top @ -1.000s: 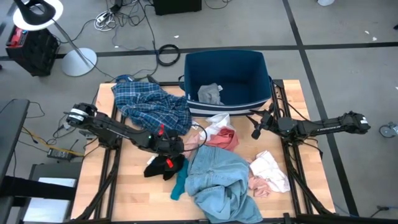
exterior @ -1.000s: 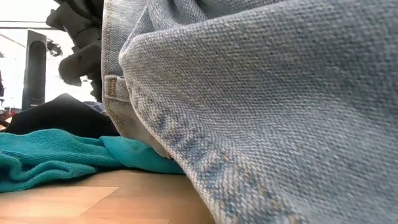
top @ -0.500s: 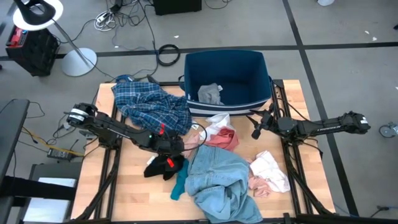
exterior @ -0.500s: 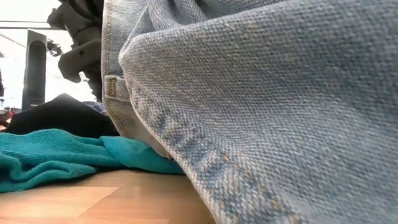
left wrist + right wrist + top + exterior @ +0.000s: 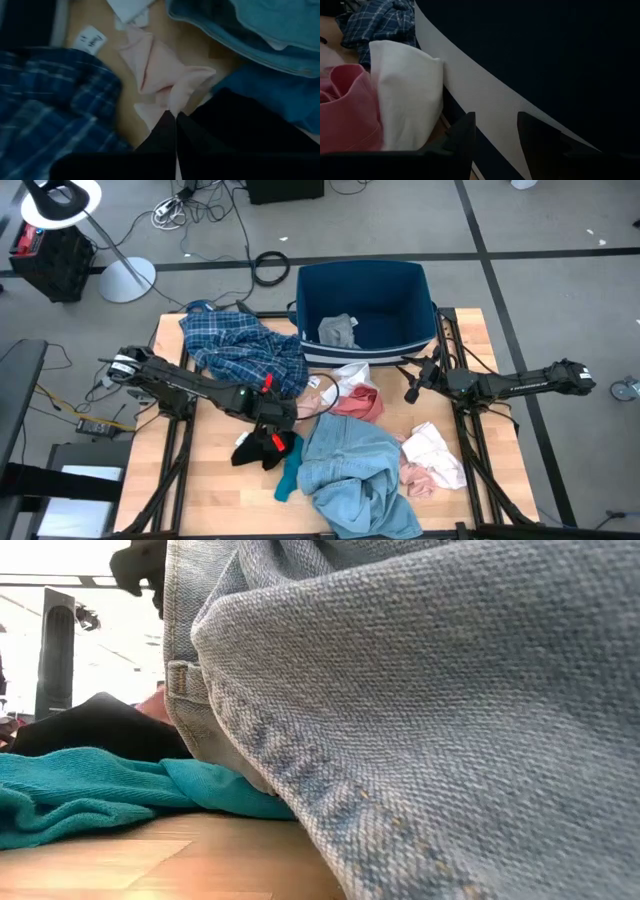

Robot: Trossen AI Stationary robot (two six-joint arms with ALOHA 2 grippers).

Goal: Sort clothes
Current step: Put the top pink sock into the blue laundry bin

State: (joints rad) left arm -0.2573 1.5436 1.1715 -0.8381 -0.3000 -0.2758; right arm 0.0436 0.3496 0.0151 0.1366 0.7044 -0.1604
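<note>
My left gripper [image 5: 292, 416] is shut on a small pale pink garment [image 5: 160, 75] at the table's middle, between the blue-white plaid shirt [image 5: 240, 350] and the light-blue denim piece [image 5: 350, 475]. A black item [image 5: 258, 448] and a teal sock [image 5: 289, 479] lie just near of it. My right gripper [image 5: 495, 132] stands open with nothing between its fingers, at the front wall of the dark-blue bin [image 5: 362, 264], beside a white item [image 5: 405, 95] and a pink one [image 5: 345, 110]. A grey item [image 5: 338, 330] lies in the bin. My left gripper pinches a bunched peak of the pale pink garment [image 5: 176, 98] between its two shut fingers. The fingers slant down at it from the table's left. That peak is drawn up to the fingertips, while the rest of the cloth lies spread on the table.
A pink-and-white bundle [image 5: 432, 460] lies at the right, near the denim. The denim fills most of the low view [image 5: 420, 710]. Bare wood shows at the near left [image 5: 190, 480]. Cables and a lamp stand lie on the floor beyond the table.
My left gripper has taken hold of the pale pink garment and gone up a little. In the low view it has climbed almost out of sight, and a bit of pink cloth now shows below it. The right arm has kept still.
</note>
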